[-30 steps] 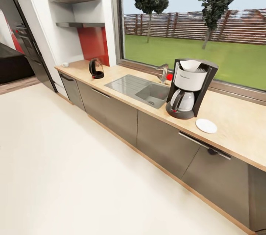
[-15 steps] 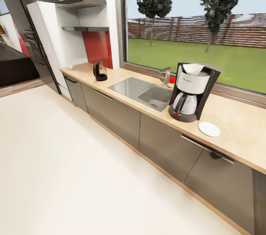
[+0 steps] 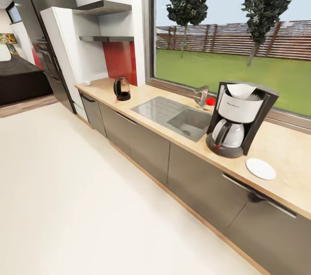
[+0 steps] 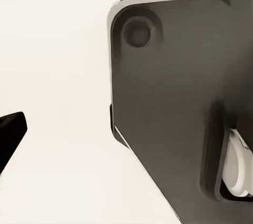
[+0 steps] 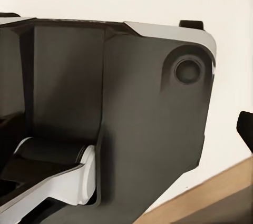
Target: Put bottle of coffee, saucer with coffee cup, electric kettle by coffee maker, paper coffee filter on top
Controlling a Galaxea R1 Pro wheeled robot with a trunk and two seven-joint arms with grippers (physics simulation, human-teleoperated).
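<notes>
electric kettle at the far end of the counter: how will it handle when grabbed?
The rounded smoky see-through electric kettle with black base and handle looks rigid, so probably no flex. Upright and taller than wide, it may tip if pushed high. The glossy jug looks slippery; the handle seems the safer grip.

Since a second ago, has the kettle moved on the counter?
No. The electric kettle stands beside the red wall panel as before; the camera shifted, not the kettle.

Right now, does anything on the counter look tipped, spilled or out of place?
Nothing stands out. The coffee maker stands upright with the paper coffee filter on top, the saucer lies flat beside it, and the electric kettle stands upright farther along the kitchen countertop.
</notes>
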